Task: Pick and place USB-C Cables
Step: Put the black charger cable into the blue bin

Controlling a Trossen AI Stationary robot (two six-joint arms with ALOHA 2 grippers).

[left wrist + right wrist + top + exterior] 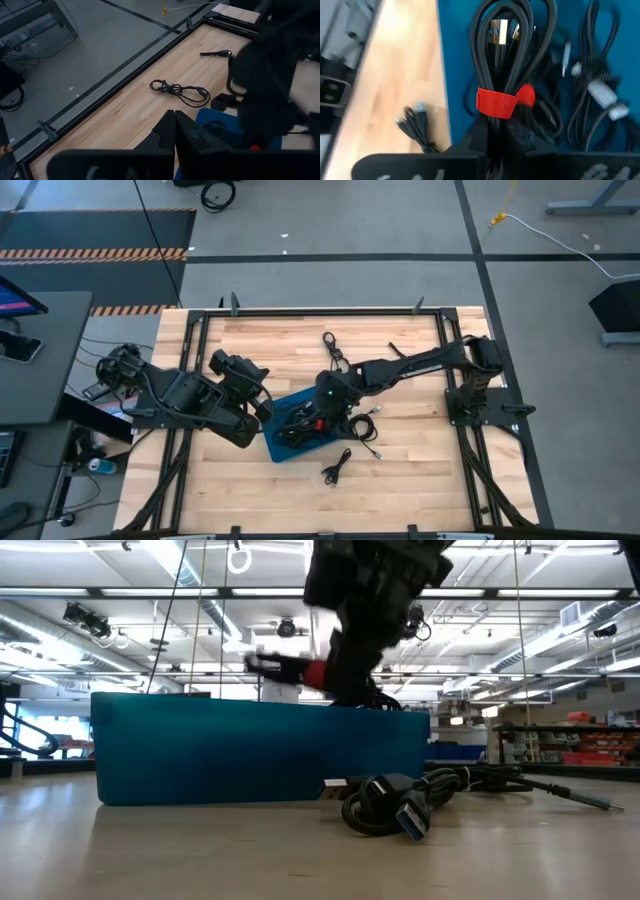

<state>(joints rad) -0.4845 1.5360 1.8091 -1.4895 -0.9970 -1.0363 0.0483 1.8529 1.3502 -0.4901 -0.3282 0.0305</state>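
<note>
The blue tray (285, 442) sits mid-table with several black USB-C cables (600, 95) inside it. My right gripper (325, 405) reaches in from the table's right and is over the tray, shut on one cable bundle (512, 45) bound with a red tie (496, 102). In the low view that tie (315, 675) shows above the tray's rim (260, 700). My left gripper (175, 122) is shut and holds nothing; it waits by the tray's left side (262, 405). Loose cables lie on the wood beyond the tray (335, 350), to its right (365, 425) and nearer (338, 467). My right gripper pinches the cable bundle between its two fingers (475, 137) right beside the red tie (492, 114), near the middle of the bundle. It comes from above, and the strands run along the fingers. The bundle is off the table, with its tied part above the tray's rim.
Another cable (216, 52) lies near the far right corner. The black frame rail (320, 311) borders the table. In the low view a coiled cable (390, 805) lies in front of the tray. Bare wood is left near the front edge (420, 490).
</note>
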